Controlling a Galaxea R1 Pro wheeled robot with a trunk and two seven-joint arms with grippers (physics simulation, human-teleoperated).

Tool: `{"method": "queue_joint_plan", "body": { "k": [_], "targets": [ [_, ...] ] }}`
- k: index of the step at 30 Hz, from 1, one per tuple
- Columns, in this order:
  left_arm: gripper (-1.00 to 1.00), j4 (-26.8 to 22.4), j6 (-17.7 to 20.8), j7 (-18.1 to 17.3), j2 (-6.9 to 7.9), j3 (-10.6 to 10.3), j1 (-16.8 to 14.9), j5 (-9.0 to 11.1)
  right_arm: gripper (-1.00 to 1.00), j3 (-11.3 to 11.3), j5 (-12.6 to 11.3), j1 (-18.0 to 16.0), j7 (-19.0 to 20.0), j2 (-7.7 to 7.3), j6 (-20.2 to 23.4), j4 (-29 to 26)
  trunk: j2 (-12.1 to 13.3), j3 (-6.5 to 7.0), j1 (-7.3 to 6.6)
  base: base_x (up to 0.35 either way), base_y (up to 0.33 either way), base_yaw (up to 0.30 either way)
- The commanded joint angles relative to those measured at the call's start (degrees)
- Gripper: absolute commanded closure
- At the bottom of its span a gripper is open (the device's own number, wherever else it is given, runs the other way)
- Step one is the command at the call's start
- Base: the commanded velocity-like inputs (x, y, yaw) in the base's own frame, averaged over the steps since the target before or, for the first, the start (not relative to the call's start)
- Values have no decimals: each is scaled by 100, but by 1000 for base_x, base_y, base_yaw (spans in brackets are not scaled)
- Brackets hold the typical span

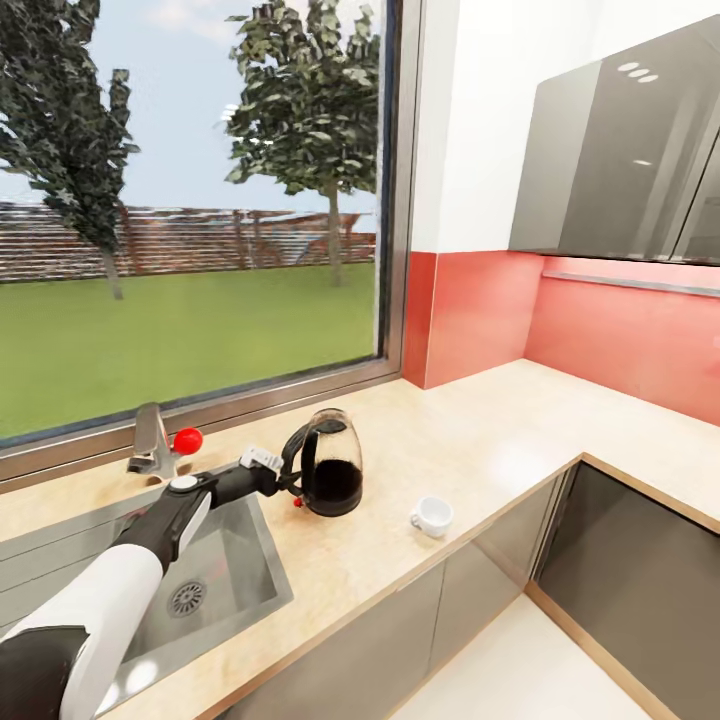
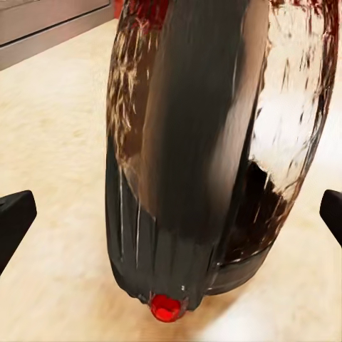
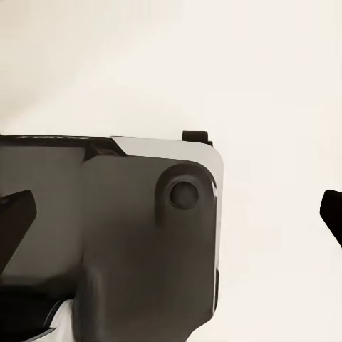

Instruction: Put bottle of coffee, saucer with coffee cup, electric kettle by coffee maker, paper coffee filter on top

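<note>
Left end effector (image 1: pixel 292 487), fingers spread, flanks the electric kettle (image 1: pixel 330 463) handle (no readable label); coffee cup (image 1: pixel 432 515) nearby.

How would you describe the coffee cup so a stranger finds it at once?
Start at the steel sink in the kitchen countertop under the window. Right of the electric kettle, near the counter's front edge, sits the coffee cup: small, plain white, opaque, unlike the dark glass kettle.

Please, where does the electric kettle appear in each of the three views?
Head view: the electric kettle stands on the kitchen countertop, right of the sink.
Left wrist view: kettle close-up between the open fingers.
Right wrist view: not in it.
Shared landmark: the kettle's red switch.
</note>
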Motion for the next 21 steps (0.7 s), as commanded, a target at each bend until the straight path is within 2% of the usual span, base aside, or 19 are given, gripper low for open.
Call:
{"method": "queue_joint_plan", "body": {
  "k": [1,21],
  "targets": [
    [-100,-9,17,-21,-2,9,-2,-32,-100,-50,55,-2,18,-2,-19,5,-4,-2,2,0,0,0],
    [-100,-12,18,-21,-31,27,-8,-32,-100,-50,55,-2,16,-5,-19,5,-4,-2,2,40,-16,0]
  ]
}}
